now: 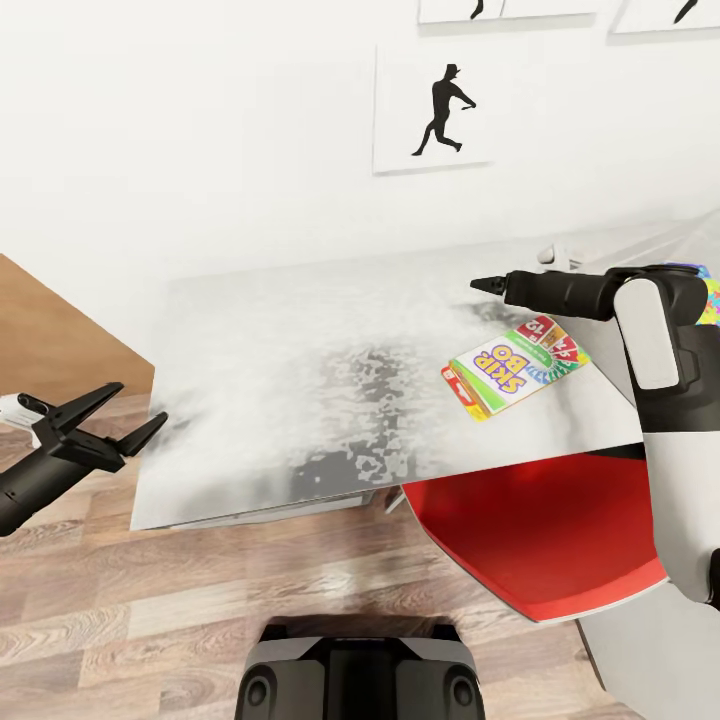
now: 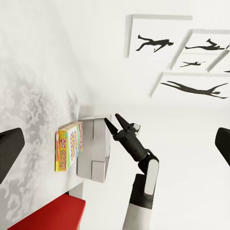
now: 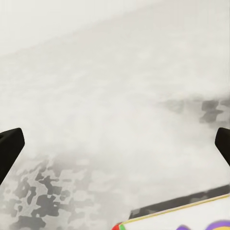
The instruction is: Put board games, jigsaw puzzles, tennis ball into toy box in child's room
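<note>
Nearest, at six o'clock in the head view, sits the robot's dark base on wood-plank floor. Just past it at four o'clock a red rounded seat tucks partly under the near edge of the table.

At nine o'clock the left gripper hangs off the table's left end over bare floor, its two black fingers spread wide with nothing between them. Its tips lie just beside the table's near-left corner, apart from it as far as can be told.

The white tabletop runs from eight o'clock across to three o'clock, its left and middle stretch bare, giving broad open room. Toward three o'clock a board game box lettered "SKIP BO" lies flat, tilted, near the front edge but fully on the top. In the left wrist view the same box shows edge-on, with a light-grey bin, the toy box, just beyond it.

Above the box, the right gripper points toward nine o'clock over the table. In the right wrist view its fingers stand far apart at the picture's sides, empty, with a corner of the box below. A sliver of jigsaw puzzle shows behind the right arm.

Farthest, the white wall backs the table's rear edge, with a black silhouette print at twelve o'clock.
</note>
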Robot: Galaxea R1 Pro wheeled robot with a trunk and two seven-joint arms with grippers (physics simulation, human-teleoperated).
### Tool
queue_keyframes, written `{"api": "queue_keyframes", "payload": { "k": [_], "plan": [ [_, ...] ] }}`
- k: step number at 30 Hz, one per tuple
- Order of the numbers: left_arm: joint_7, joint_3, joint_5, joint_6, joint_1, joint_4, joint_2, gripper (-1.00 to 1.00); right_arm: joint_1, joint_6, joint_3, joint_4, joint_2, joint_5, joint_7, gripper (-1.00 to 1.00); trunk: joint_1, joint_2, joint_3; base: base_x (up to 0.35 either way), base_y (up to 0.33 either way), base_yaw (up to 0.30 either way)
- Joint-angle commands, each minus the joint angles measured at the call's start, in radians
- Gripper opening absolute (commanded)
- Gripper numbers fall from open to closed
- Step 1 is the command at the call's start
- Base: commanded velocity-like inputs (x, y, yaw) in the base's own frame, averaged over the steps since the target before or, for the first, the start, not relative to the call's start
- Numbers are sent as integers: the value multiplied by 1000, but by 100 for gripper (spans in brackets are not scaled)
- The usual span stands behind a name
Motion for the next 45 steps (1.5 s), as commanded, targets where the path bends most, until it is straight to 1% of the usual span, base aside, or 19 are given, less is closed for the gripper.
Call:
{"api": "queue_keyframes", "payload": {
  "k": [1, 7, 12, 27, 35, 45],
  "plan": [
    [-6, 3, -3, 2, -1, 1, 4, 100, 4, 3, -5, 1, 0, 16, 10, 100, 1, -2, -1, 0, 0, 0],
    [0, 8, 28, 0, -1, 4, 11, 100, 21, 3, -28, 2, 2, 30, 9, 100, 1, -2, -1, 0, 0, 0],
    [-3, 11, 38, 0, 0, 4, 12, 100, 32, 3, -37, 3, 0, 35, 8, 100, 1, -2, -1, 0, 0, 0],
    [12, 8, 41, -1, 1, 3, 14, 100, 41, 3, -47, 3, -4, 38, 8, 100, 1, -2, -1, 0, 0, 0],
    [13, 9, 41, -1, 1, 3, 14, 100, 41, 3, -51, 5, -16, 38, 8, 100, 1, -2, -1, 0, 0, 0],
    [12, 9, 42, -1, 1, 6, 14, 100, 42, 3, -52, 6, -21, 38, 8, 100, 1, -2, -1, 0, 0, 0]
  ]
}}
